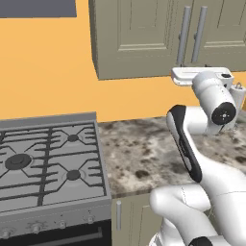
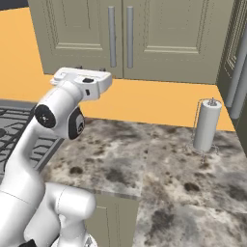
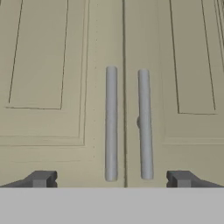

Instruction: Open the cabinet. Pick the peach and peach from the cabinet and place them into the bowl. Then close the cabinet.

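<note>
The olive-grey cabinet (image 1: pixel 139 38) (image 2: pixel 164 38) (image 3: pixel 48 65) hangs on the orange wall with both doors shut. Its two long grey bar handles (image 3: pixel 111 122) (image 3: pixel 145 124) stand side by side at the door seam. My gripper (image 3: pixel 111 178) is open and faces these handles from a short way off, its fingertips (image 3: pixel 41 178) spread wider than the pair and holding nothing. The white hand (image 1: pixel 199 75) (image 2: pixel 82 77) sits just below the cabinet's bottom edge, under the handles (image 1: pixel 183 36) (image 2: pixel 112 36). The peaches are hidden behind the shut doors. The bowl is out of view.
A gas stove (image 1: pixel 48 158) lies to the left beside the speckled stone counter (image 2: pixel 144 159). A paper towel roll (image 2: pixel 207 125) stands upright at the right, next to a tall unit with long handles (image 2: pixel 239 72). Lower cabinet doors (image 1: pixel 129 216) run under the counter.
</note>
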{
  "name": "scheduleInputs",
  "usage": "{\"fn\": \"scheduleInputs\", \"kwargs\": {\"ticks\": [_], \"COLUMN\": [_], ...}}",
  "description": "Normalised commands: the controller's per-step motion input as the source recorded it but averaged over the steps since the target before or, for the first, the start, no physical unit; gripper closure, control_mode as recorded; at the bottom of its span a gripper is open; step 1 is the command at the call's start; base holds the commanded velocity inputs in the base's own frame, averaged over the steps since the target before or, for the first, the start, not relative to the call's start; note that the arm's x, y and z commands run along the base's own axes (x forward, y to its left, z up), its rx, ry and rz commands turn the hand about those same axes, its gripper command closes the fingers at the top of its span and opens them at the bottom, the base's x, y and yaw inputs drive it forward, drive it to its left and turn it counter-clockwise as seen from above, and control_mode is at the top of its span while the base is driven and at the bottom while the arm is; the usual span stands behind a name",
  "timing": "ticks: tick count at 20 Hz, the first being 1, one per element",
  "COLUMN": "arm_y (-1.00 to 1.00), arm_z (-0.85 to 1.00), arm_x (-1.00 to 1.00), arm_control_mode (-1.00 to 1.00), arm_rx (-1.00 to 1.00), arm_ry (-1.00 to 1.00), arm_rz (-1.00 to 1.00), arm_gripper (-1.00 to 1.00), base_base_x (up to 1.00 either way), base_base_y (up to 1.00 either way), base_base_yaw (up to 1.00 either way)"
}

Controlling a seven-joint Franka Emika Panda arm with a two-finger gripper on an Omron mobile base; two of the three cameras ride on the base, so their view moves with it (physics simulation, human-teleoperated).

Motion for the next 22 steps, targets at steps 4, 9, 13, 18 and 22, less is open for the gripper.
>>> {"fn": "scheduleInputs", "kwargs": {"ticks": [4, 9, 13, 18, 22], "arm_y": [-0.08, -0.16, -0.21, -0.16, 0.0], "arm_z": [0.28, 0.19, 0.13, 0.0, 0.0], "arm_x": [0.02, 0.04, 0.16, 0.27, 0.04], "arm_control_mode": [-1.0, -1.0, -1.0, -1.0, -1.0], "arm_rx": [0.05, 0.06, 0.11, 0.05, 0.0], "arm_ry": [0.0, 0.01, 0.06, 0.1, 0.01], "arm_rz": [0.01, 0.05, 0.07, 0.04, 0.0], "arm_gripper": [-1.0, -1.0, -1.0, -1.0, -1.0], "base_base_x": [0.0, 0.0, 0.0, 0.0, 0.0], "base_base_y": [0.0, 0.0, 0.0, 0.0, 0.0], "base_base_yaw": [0.0, 0.0, 0.0, 0.0, 0.0]}}
